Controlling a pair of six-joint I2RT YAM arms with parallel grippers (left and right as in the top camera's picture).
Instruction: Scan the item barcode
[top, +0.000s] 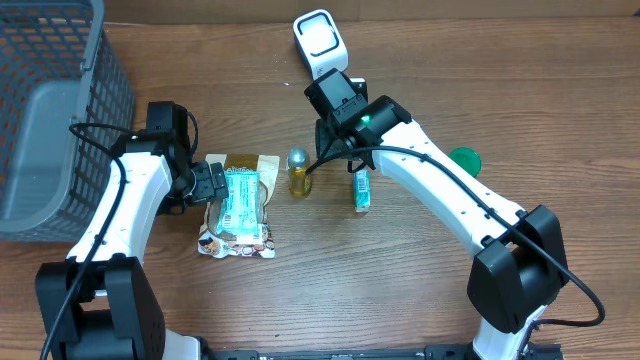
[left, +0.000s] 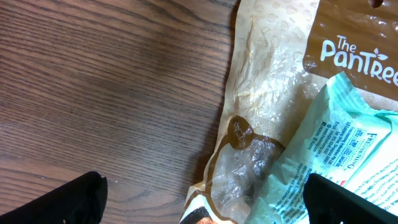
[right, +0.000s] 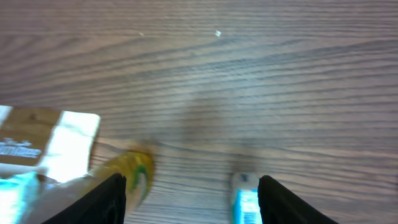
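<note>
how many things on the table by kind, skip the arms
packets: 2 (brown plastic pouch, teal wrapped pack)
yellow bottle, silver cap: 1
green-white tube: 1
green round disc: 1
white scanner: 1
grey mesh basket: 1
total: 7

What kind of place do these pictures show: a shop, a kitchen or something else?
Most likely a mock shop checkout on a test bench. A white handheld barcode scanner lies on the brown wooden table with a brown snack pouch, and a grey plastic mesh basket stands at the edge.

A dark brown wooden table (top: 560, 90) with long, fine grain lines fills the whole view, evenly lit, with only soft shadows.
</note>
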